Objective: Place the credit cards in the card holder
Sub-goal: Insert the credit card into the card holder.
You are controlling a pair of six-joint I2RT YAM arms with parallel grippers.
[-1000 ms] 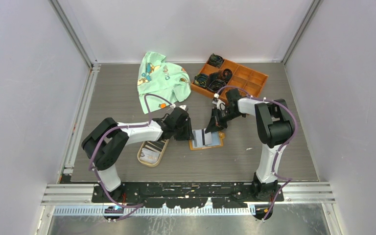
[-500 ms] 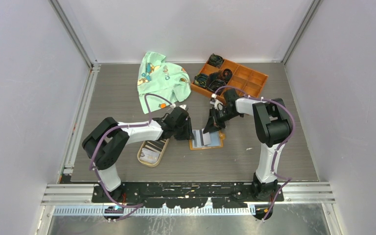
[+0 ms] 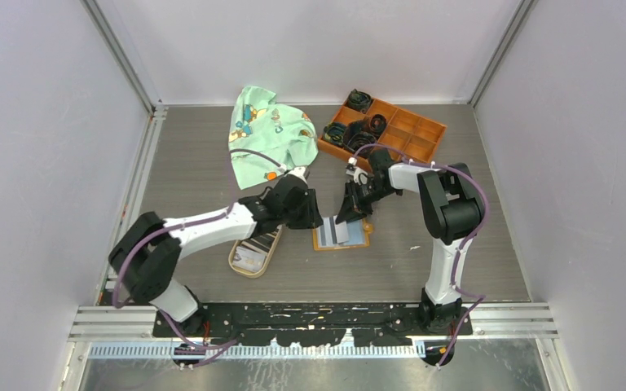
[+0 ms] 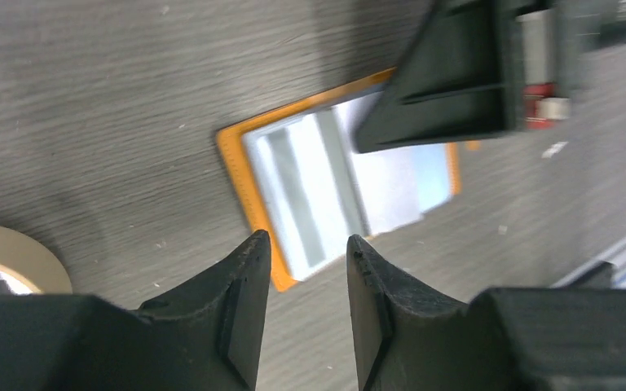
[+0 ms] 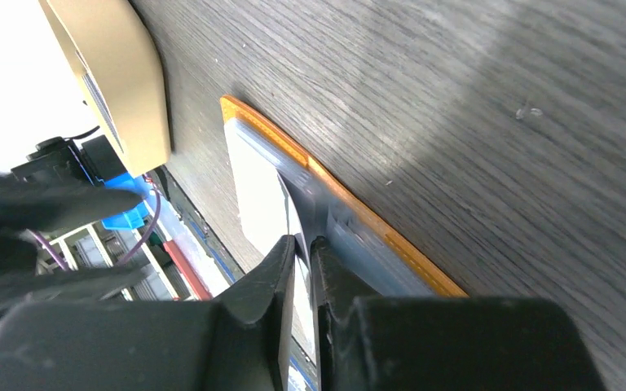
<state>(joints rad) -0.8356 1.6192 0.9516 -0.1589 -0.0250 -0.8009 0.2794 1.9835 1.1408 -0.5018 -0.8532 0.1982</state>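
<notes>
The card holder [image 3: 342,235] lies on the table [image 3: 473,261], a dish [image 3: 235,262] holding credit cards [image 3: 253,251] left of it, a tray [image 3: 424,132] behind.

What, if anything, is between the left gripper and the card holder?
Nothing visible. The left gripper, jaws open and empty, hangs right at the edge of the open card holder. The right gripper is on the holder's other half, not in between.
</notes>
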